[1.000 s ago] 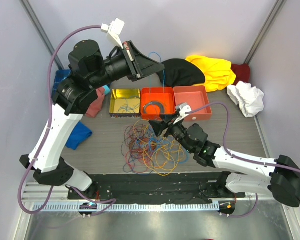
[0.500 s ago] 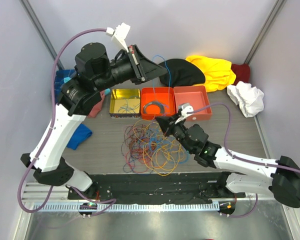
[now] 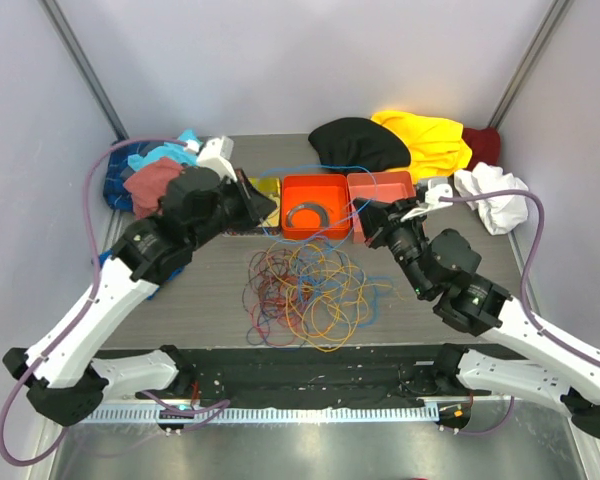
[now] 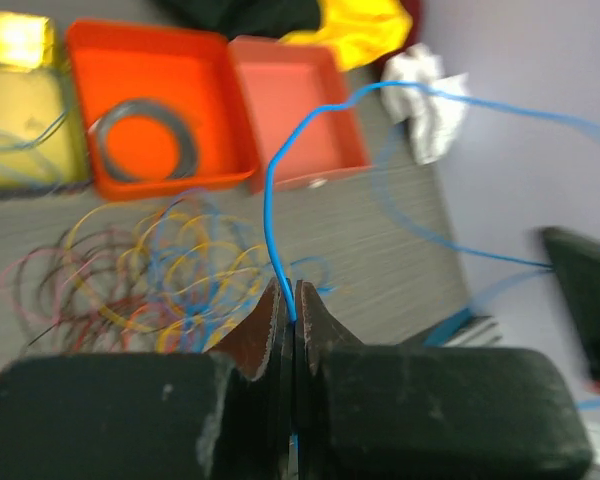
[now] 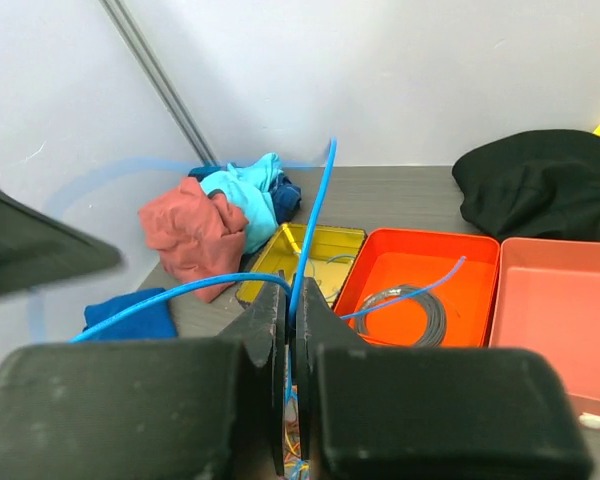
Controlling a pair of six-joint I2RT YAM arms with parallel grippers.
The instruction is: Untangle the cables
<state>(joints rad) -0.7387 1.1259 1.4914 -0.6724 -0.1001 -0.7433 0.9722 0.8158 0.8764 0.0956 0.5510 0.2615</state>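
The cables (image 3: pixel 305 293) lie as a loose tangle of yellow, orange, blue, red and dark wires on the table in front of the trays, also seen in the left wrist view (image 4: pixel 155 270). One blue cable (image 4: pixel 267 215) is lifted out of it and hangs in the air between both grippers. My left gripper (image 3: pixel 263 206), by the yellow tray, is shut on it (image 4: pixel 291 300). My right gripper (image 3: pixel 366 214), at the salmon tray's front left corner, is shut on the same blue cable (image 5: pixel 315 215), pinched between the jaw tips (image 5: pixel 292 305).
A yellow tray (image 5: pixel 310 255), an orange tray (image 3: pixel 332 190) holding a grey coil (image 3: pixel 307 214) and a salmon tray (image 3: pixel 385 187) stand in a row behind the tangle. Black (image 3: pixel 360 143), yellow (image 3: pixel 425 140) and white (image 3: pixel 495 195) cloths lie at the back right, pink and teal cloths (image 3: pixel 155 178) at the back left.
My right gripper has shut on the blue cable and drawn back to the right, away from the tangle. My left arm has come down from high up to beside the yellow tray.
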